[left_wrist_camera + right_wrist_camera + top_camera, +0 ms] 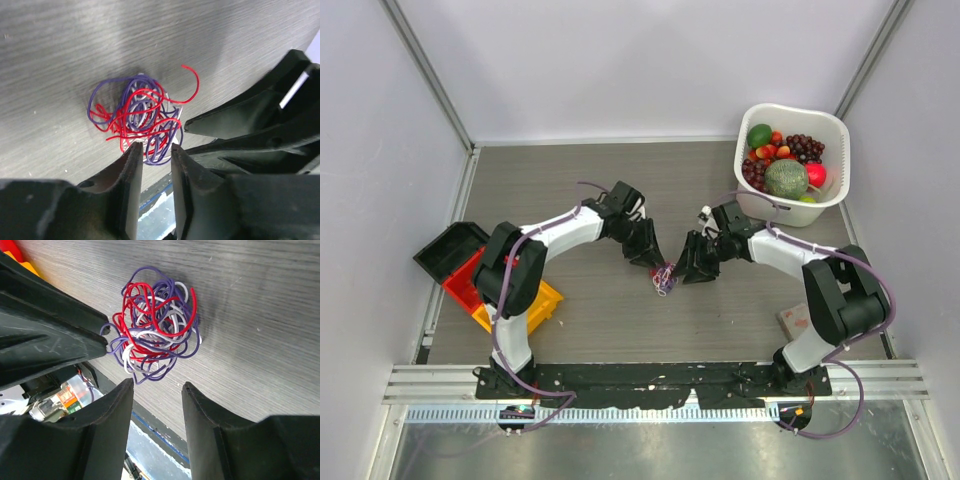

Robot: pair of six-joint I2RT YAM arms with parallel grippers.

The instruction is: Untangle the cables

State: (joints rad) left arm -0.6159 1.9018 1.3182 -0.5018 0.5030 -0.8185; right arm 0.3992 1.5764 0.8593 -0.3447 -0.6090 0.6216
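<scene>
The cables (664, 279) form one small tangle of red, white and purple wire on the grey table, between the two grippers. Seen from the left wrist, the cables (140, 115) lie just past my left gripper (155, 149), which is open, with a purple loop reaching between its tips. The right gripper's fingers (225, 125) point in from the right. From the right wrist, the cables (155, 335) lie just beyond my open right gripper (157, 385), which holds nothing. The left gripper's fingertips (97, 320) touch the tangle's left side.
A white basket (795, 108) of fruit stands at the back right. Black (450, 250), red (465, 285) and yellow (545, 300) bins sit stacked by the left arm. A small flat pinkish piece (793, 322) lies near the right arm's base.
</scene>
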